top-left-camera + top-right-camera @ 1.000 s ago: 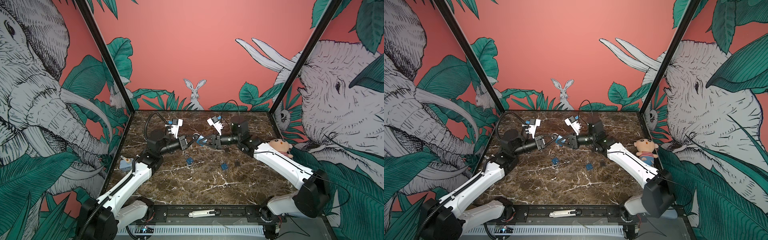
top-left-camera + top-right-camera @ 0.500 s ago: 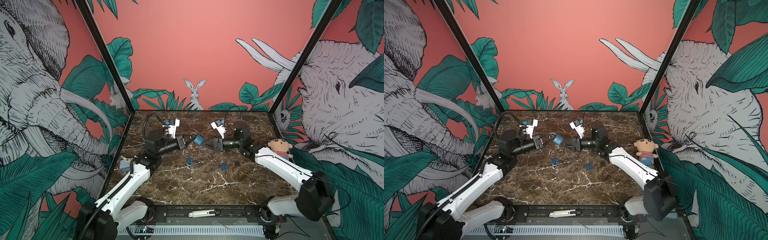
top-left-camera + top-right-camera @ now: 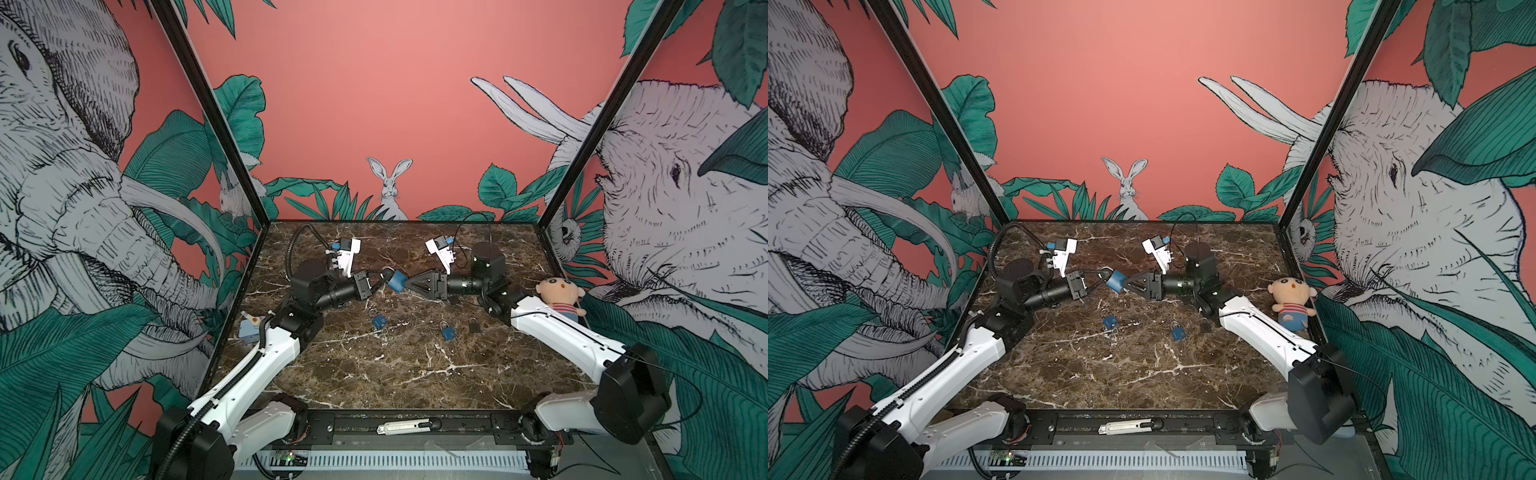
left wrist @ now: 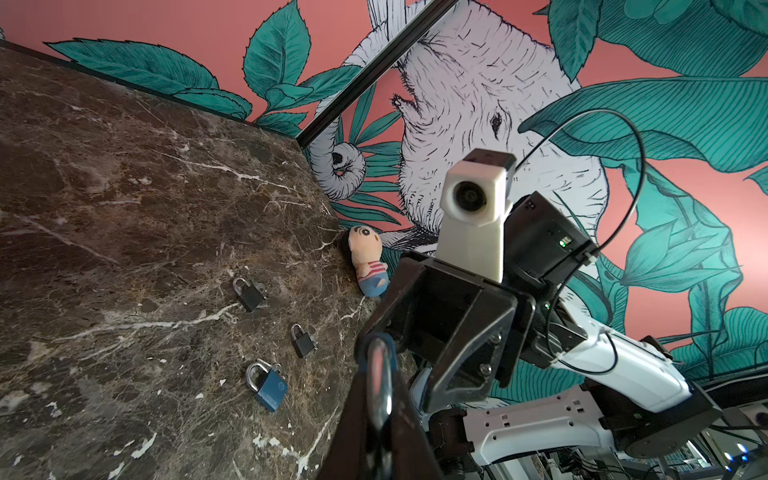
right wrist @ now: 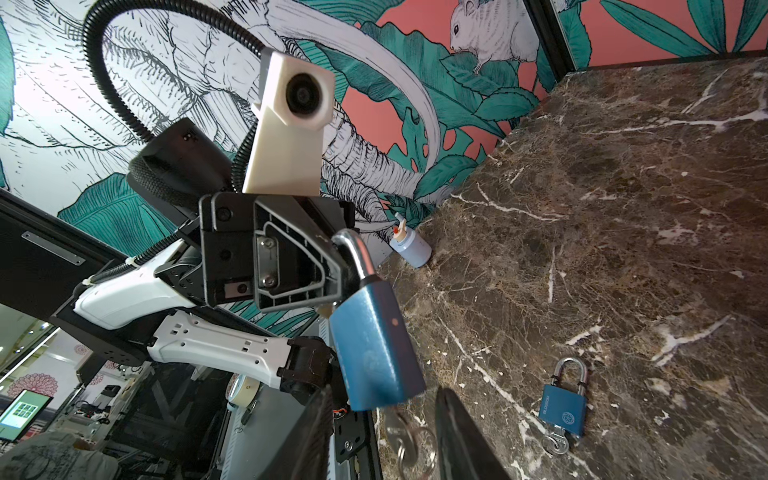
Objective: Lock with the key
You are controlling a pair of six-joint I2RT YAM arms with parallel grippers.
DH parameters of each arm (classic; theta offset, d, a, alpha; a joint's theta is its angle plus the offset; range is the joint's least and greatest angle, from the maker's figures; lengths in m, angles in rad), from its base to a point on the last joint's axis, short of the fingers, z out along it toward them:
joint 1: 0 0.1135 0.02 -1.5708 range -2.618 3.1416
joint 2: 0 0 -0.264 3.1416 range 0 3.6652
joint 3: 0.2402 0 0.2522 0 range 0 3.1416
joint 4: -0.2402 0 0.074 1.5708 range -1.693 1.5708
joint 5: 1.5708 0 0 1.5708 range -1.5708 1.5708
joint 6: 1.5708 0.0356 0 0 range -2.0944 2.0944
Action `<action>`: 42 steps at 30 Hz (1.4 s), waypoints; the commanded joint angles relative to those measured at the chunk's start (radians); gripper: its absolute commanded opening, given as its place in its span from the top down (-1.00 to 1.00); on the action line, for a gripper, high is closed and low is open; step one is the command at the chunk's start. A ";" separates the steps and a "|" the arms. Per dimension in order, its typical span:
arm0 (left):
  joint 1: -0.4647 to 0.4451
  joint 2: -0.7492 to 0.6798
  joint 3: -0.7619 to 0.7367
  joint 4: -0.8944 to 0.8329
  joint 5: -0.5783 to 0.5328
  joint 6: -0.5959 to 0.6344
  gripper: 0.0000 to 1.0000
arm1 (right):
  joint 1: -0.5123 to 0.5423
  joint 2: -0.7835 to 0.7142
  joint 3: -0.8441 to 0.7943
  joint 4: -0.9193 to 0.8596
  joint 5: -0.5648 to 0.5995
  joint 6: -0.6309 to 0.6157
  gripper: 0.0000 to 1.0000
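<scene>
A blue padlock [image 3: 397,281] [image 3: 1116,281] hangs in the air over the back middle of the marble table [image 3: 407,374]. My left gripper [image 3: 385,276] [image 4: 378,374] is shut on its silver shackle [image 5: 358,253]. In the right wrist view the padlock body [image 5: 374,345] hangs from that grip. The small silvery key [image 5: 399,428] sticks out of its bottom, with a ring [image 5: 417,451] on it. My right gripper [image 3: 406,285] [image 5: 384,405] is open, one dark finger [image 5: 316,436] on each side of the key, touching neither key nor padlock.
On the table lie two blue padlocks [image 3: 379,321] [image 3: 447,332], one with a key [image 5: 557,444], and two black padlocks [image 4: 251,295] [image 4: 303,341]. A plush doll [image 3: 561,295] sits at the right edge, a small bottle [image 3: 249,328] at the left edge. A box cutter [image 3: 405,428] lies on the front rail.
My right gripper has opened, let go at the padlock's key end and drawn back slightly to the right. The left gripper still holds the padlock by its shackle.
</scene>
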 commanded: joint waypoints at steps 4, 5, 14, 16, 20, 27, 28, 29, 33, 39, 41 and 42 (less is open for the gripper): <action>0.003 -0.038 0.049 0.079 -0.014 -0.017 1.00 | -0.003 0.008 -0.018 0.074 -0.031 0.024 0.22; 0.003 -0.037 0.049 0.080 -0.017 -0.017 1.00 | -0.003 0.007 -0.019 0.081 -0.035 0.029 0.25; 0.012 -0.040 0.044 0.082 -0.065 -0.017 1.00 | -0.003 0.015 -0.019 0.105 -0.053 0.054 0.57; 0.015 -0.041 0.036 0.089 -0.070 -0.023 1.00 | -0.003 0.018 -0.020 0.111 -0.055 0.060 0.59; 0.021 -0.042 0.029 0.099 -0.072 -0.033 1.00 | -0.003 0.028 -0.019 0.122 -0.059 0.068 0.73; 0.034 -0.049 0.011 0.136 -0.083 -0.063 1.00 | -0.003 0.048 -0.017 0.161 -0.075 0.102 1.00; 0.037 -0.050 0.008 0.140 -0.081 -0.068 1.00 | -0.003 0.049 -0.020 0.174 -0.077 0.110 1.00; 0.040 -0.051 0.003 0.150 -0.082 -0.075 1.00 | -0.003 0.053 -0.023 0.188 -0.079 0.122 1.00; 0.064 -0.058 -0.018 0.203 -0.120 -0.118 1.00 | -0.003 0.060 -0.034 0.226 -0.084 0.146 1.00; 0.121 -0.049 -0.043 0.316 -0.102 -0.210 1.00 | -0.006 0.065 -0.048 0.242 -0.083 0.156 1.00; 0.135 -0.048 -0.040 0.330 -0.097 -0.223 1.00 | -0.010 0.063 -0.056 0.249 -0.084 0.160 1.00; 0.141 -0.048 -0.040 0.336 -0.097 -0.228 1.00 | -0.012 0.062 -0.060 0.255 -0.083 0.164 1.00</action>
